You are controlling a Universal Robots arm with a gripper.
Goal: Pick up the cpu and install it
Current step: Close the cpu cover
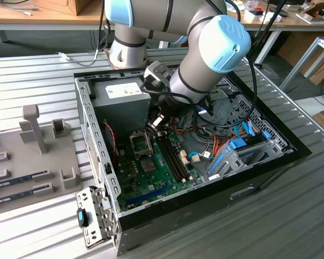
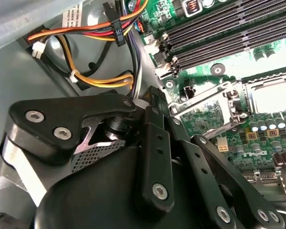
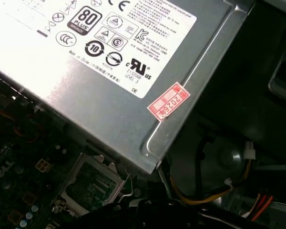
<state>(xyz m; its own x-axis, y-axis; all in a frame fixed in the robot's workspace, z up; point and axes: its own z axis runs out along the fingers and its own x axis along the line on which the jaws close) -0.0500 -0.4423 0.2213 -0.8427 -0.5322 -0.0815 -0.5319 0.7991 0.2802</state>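
While we are hovering our hand [image 1: 154, 123] just above the socket [image 1: 139, 142] inside the computer case [image 1: 259, 156], the hand is shut and we cannot find the cpu; nearby cables [image 2: 102, 81] risk snagging.

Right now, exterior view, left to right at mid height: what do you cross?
Grey fixture tray → case side wall → CPU socket → memory slots → blue drive-bay latches → case's far wall.
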